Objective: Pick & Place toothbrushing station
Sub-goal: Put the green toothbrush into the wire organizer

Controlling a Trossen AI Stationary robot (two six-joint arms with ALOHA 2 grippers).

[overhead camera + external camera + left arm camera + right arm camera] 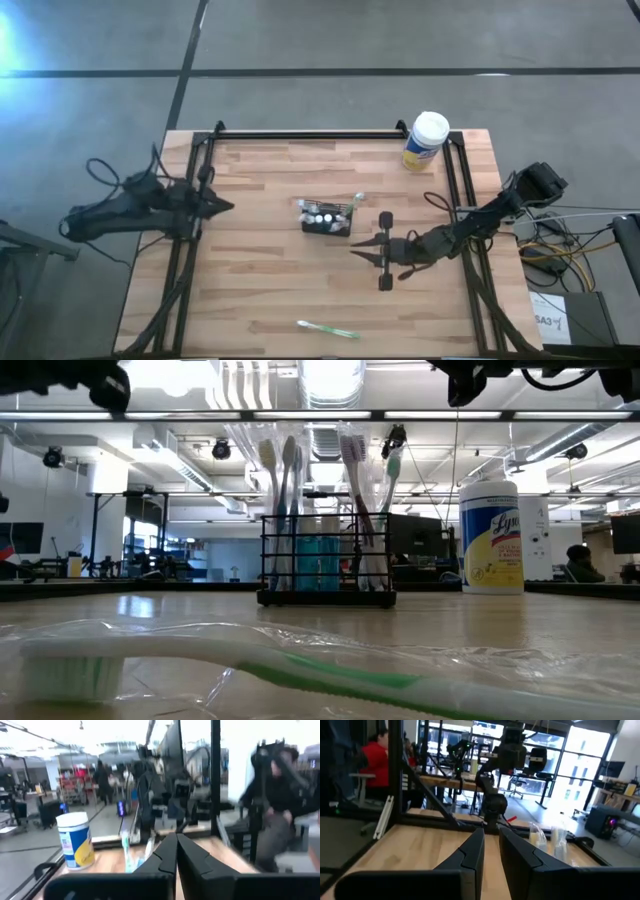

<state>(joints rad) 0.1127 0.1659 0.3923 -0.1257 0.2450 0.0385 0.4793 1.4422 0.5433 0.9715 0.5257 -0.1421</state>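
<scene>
The left arm is sitting back from the work and the right arm is reaching in over the worktop, neither carrying anything. The left gripper is hovering by the left edge of the worktop, its jaws closed fully, tips touching, holding nothing; the left wrist view is showing the two dark fingers pressed together with the canister, toothbrushes and room beyond them. The right gripper is hanging over the worktop, pointing at the middle, its jaws nearly closed with a narrow slit between them and nothing in it. The black mesh holder is standing upright near the centre of the worktop, just beyond the right gripper's tips and apart from them. Several toothbrushes are standing in it, heads up, leaning on the mesh walls; white-topped pieces are showing inside from above. One green toothbrush is lying flat near the front edge, well apart from the holder, still in a clear wrapper that is spreading around it in the low view. The yellow canister with the white lid is standing at the far right corner, clear of both arms. Judgement: the lying brush is probably the piece still to be placed, and the right arm is nearer to it; the wrapper may be slipping under a pinch, so a grasp across the handle looks safer.
</scene>
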